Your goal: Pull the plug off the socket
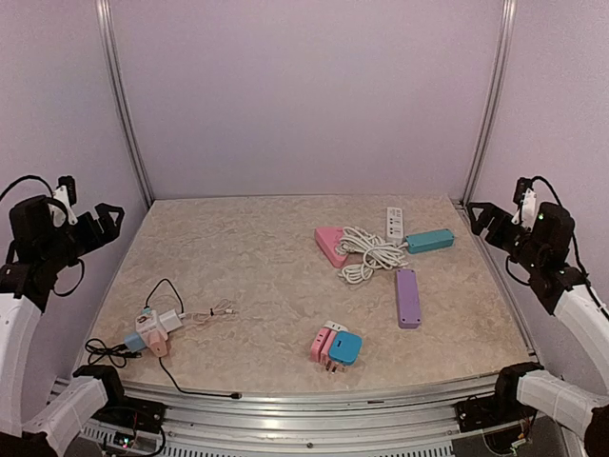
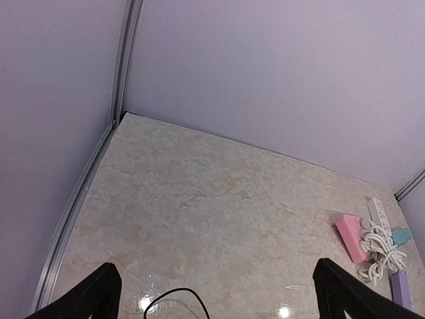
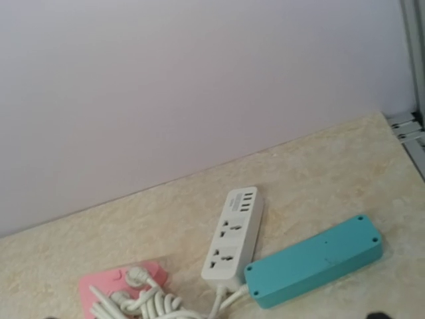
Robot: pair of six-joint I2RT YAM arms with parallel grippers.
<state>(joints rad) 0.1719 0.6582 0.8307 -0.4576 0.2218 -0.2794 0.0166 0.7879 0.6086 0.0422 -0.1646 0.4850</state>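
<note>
Lower left on the worktop [image 1: 266, 276], a white plug [image 1: 167, 321] sits in a pink-and-blue socket [image 1: 147, 343]. Both arms' jaws hang released, empty. Best: pin the socket, pull the plug straight out.

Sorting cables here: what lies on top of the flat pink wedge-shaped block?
A coiled white cord drapes over the pink block's right side, its plug resting on top. The surface beneath the coil is hidden.
</note>
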